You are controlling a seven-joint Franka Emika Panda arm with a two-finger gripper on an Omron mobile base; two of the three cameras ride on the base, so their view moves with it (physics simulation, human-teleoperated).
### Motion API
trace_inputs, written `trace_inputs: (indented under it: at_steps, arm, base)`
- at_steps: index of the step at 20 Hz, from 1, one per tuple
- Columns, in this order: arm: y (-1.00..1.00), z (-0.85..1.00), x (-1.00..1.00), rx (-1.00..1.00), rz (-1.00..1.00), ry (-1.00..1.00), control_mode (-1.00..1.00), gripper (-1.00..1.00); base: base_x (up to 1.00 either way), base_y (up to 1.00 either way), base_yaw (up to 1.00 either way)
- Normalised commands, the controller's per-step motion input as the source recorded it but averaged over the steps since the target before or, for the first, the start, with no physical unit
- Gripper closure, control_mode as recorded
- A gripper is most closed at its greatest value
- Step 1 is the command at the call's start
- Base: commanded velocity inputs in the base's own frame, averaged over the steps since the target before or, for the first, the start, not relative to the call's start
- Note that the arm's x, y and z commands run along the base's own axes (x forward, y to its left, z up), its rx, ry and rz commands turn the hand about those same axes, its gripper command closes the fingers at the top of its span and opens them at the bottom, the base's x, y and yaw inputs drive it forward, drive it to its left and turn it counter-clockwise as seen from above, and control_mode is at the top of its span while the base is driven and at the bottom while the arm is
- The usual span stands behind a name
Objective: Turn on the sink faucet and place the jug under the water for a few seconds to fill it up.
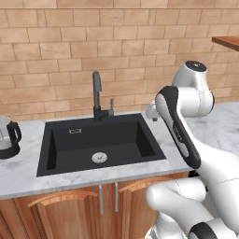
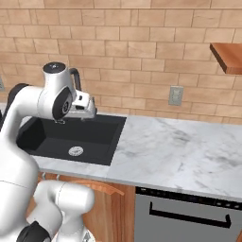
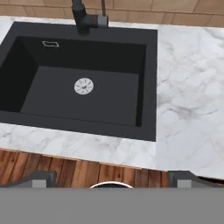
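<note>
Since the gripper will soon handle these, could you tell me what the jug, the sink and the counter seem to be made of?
The jug looks like clear glass, see-through walls, with a black, probably plastic, base and handle. The sink is matte black, perhaps composite or coated metal, without glare, around a shiny silver drain. The counter looks like polished white marble with grey veins.

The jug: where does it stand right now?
In the left base view the jug stands upright on the marble counter at the far left edge, left of the sink, apart from its rim.

Tan brick wall (image 2: 142, 42), marble counter (image 2: 189, 146), wooden cabinets (image 1: 60, 210)
</note>
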Motion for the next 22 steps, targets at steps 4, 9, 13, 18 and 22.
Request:
trace_inputs:
  at_steps: [4,9,13,18,22]
  arm:
    - [0.0,-0.12,0.3,0.22,0.0,-0.11,-1.0,-1.0]
    - [0.0,0.0,0.57,0.2,0.03,-0.04,-1.0,-1.0]
    - [0.0,0.0,0.65,0.17,0.07,0.0,-1.0,-1.0]
    - [0.0,0.0,0.48,0.16,0.1,0.0,-1.0,-1.0]
    - [0.0,-0.03,0.59,0.11,0.14,0.0,-1.0,-1.0]
  base:
    - [0.0,0.0,0.0]
    - [0.0,0.0,0.0]
    - [0.0,0.0,0.0]
    - [0.0,0.0,0.0]
    - [0.0,0.0,0.0]
